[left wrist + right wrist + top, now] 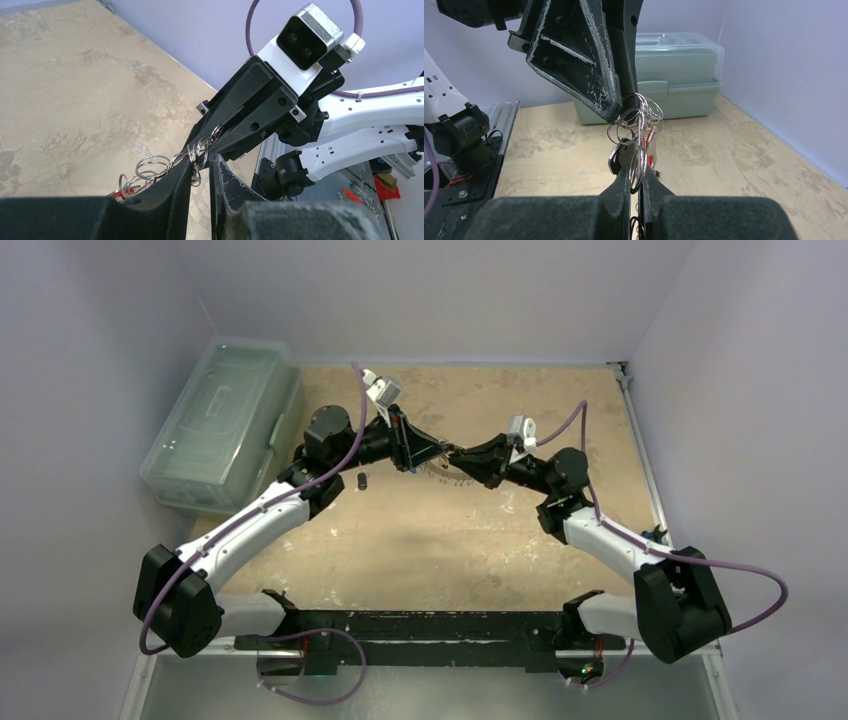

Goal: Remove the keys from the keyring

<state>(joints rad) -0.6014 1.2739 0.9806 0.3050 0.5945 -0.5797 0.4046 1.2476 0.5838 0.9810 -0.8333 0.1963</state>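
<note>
**Item 1: my left gripper (445, 448).** The fingers are drawn nearly together, with only a thin slit between the pads. Wire loops of the keyring (199, 154) are at that slit. It hangs in the air to the right of the clear lidded box (225, 418), well apart from it.

**Item 2: my right gripper (463, 453).** The fingers are closed, pads all but touching. In my right wrist view one loop of the keyring runs down between them. It stands tip to tip with the left gripper, on the side away from the box.

**Item 3: keyring.** It is thin silvery wire, and up close it looks like a bunch of overlapping loops. From overhead it is a fringed arc just under the two meeting fingertips. Only my right gripper holds it off the table (420, 540), right of the box.

**Item 4: keys (617, 156).** They are on the ring, hanging below the loops. One dark-headed key sits just above one of my right fingers, and a bit of red shows among the rest. I cannot tell how many there are.

**Item 5: small dark object (362, 481).** It lies on the table between the box and the grippers, nearer the grippers. It is too small to identify.

**Item 6: box.** It is translucent and greenish, with its lid on.
</note>
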